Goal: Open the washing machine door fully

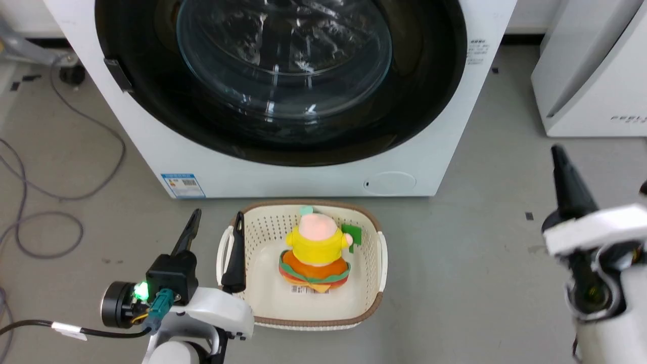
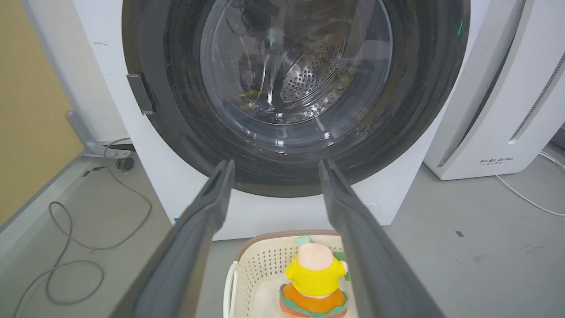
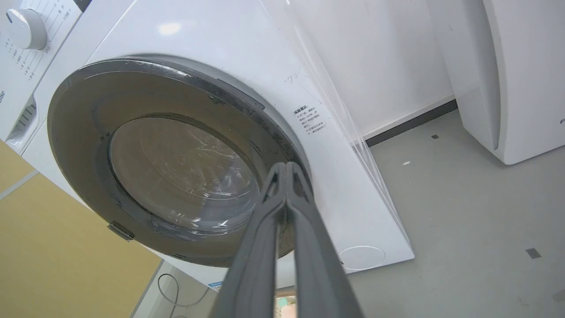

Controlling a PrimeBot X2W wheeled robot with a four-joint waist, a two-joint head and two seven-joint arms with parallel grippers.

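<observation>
Grey cables lay on the floor at far left. My left pincer hung released with its fingers spread, one crossing the left rim of the cream basket in the head view. A plush toy sat in the basket. Behind it stood the washing machine. The washing machine door sat closed, flush in its front, with a latch tab on its left edge. My right pincer was clenched on nothing, fingers pressed together, apart from the door. A white appliance stood further right.
</observation>
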